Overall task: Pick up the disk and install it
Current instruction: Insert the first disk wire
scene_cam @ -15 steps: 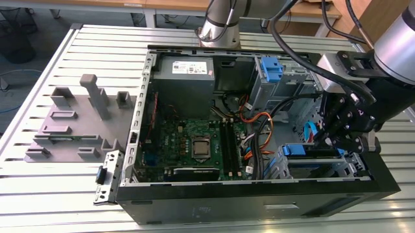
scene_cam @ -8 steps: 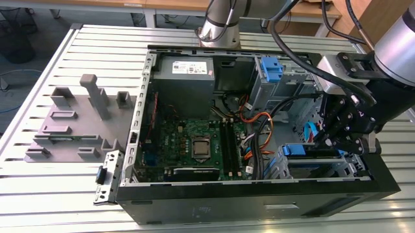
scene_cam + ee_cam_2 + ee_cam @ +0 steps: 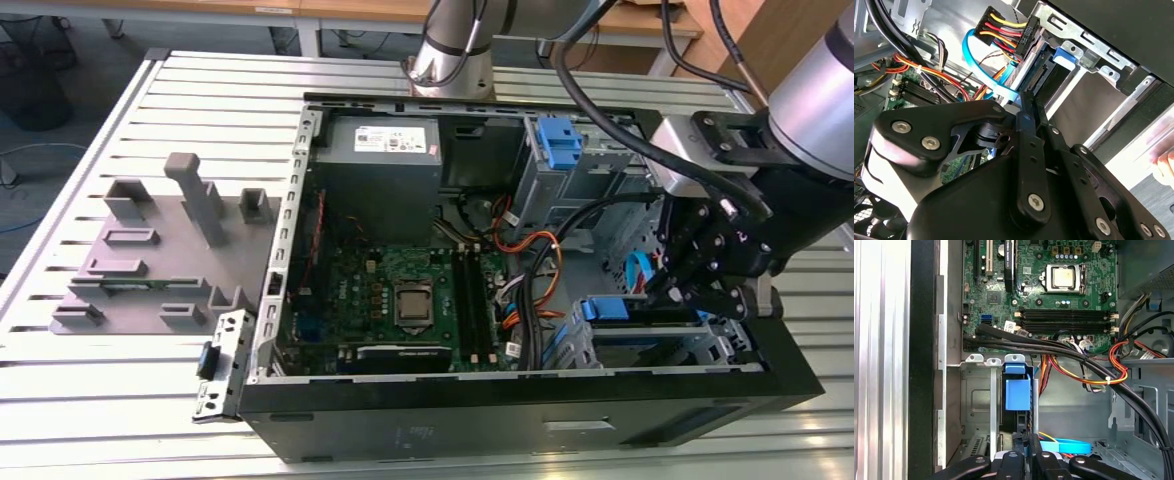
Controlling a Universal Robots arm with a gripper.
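text: none legible | power supply label (image 3: 387, 140): print unreadable

Slatted aluminium worktable (image 3: 200, 90), wooden desks (image 3: 360, 12) behind, grey carpeted floor (image 3: 80, 50), bright even daylight

One open computer case (image 3: 534, 420) on one slatted bench (image 3: 200, 90).
One motherboard (image 3: 1039, 290), with one processor socket (image 3: 1064, 279) and four memory slots (image 3: 1066, 322).
One grey power supply box (image 3: 384, 140).
Two blue plastic carriers in the exterior view: one at the far drive bay (image 3: 558, 140), one at the near bay (image 3: 607, 310).
One flat blue data cable (image 3: 979, 70).
One grey fixture block (image 3: 147, 260) beside the case.
One robot arm (image 3: 814, 90) with one black claw (image 3: 714, 300).
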